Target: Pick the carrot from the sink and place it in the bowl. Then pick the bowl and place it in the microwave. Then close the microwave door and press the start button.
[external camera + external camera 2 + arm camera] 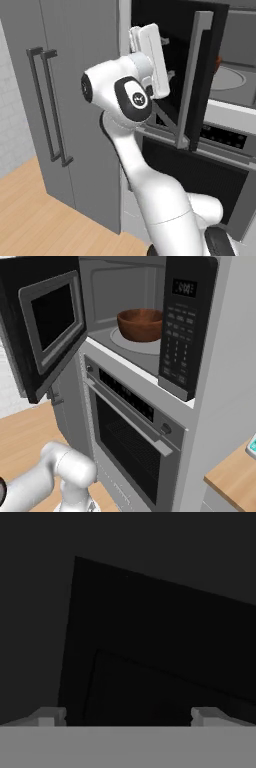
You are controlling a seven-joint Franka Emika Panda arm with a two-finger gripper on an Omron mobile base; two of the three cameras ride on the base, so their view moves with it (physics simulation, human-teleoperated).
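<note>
Spread gripper (167, 59) against microwave door (200, 75).

Bowl (141, 324) on the turntable (120, 336) inside the microwave (150, 361), left of the keypad panel (181, 331). Microwave door (50, 331) swung out to the left, standing open. Oven (131, 441) directly below the microwave. Tall cabinet (70, 100) left of both, handles (49, 105) on its front. Gripper (167, 57) up beside the door's outer face, apparently just short of touching it. Counter corner (231, 472) low at the right.
</note>
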